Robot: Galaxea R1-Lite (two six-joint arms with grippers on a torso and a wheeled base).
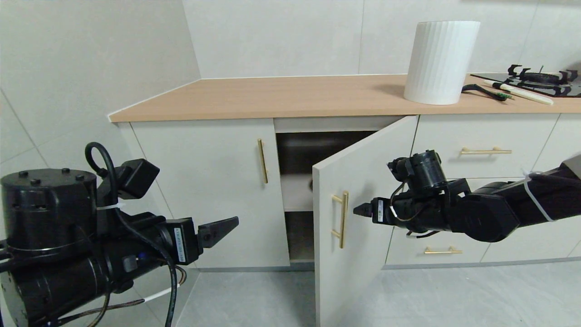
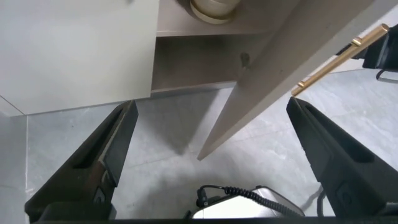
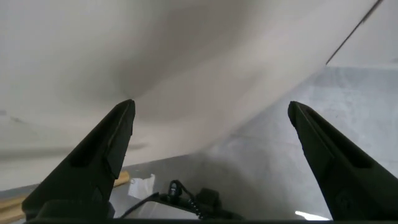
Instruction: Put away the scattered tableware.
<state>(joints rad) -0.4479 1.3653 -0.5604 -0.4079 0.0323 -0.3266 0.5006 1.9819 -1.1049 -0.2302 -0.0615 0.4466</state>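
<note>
Door-opening step, judged: right gripper, fingers apart, beside handle of half-open door at 5 o'clock; left gripper, fingers apart, at 8; utensils on counter at 2; next: swing door wide

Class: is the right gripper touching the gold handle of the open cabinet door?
Apart. The head view shows a strip of door between the right gripper and the gold handle.

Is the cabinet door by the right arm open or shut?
Open: the door stands swung outward, exposing the shelf inside the cabinet.
</note>
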